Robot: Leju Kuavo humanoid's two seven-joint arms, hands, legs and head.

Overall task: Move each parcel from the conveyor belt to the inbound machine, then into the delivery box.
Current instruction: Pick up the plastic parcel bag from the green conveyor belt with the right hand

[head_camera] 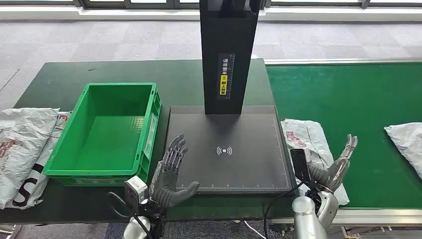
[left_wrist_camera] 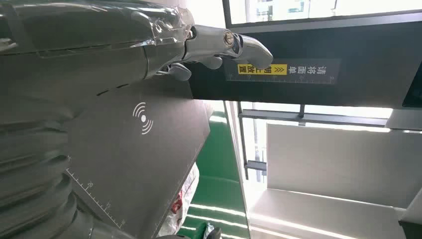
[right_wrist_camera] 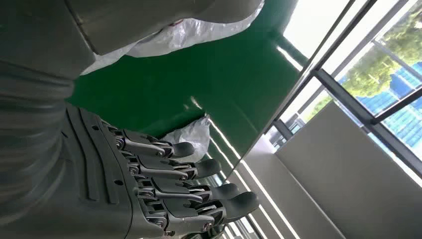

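Observation:
A white plastic parcel [head_camera: 304, 140] lies on the green conveyor belt [head_camera: 343, 94], right beside the black inbound machine platform [head_camera: 229, 149]. My right hand [head_camera: 337, 167] hovers over the parcel's near end, fingers spread and holding nothing. A second white parcel [head_camera: 405, 140] lies at the belt's right edge; the right wrist view shows it [right_wrist_camera: 191, 137] beyond my fingers [right_wrist_camera: 199, 191]. My left hand [head_camera: 171, 169] is open above the platform's front left corner. The green delivery box [head_camera: 109, 132] stands empty to the left of the platform.
The machine's black column [head_camera: 229, 50] with a yellow label rises at the back of the platform. More white parcels [head_camera: 22, 147] lie on the dark table to the left of the box.

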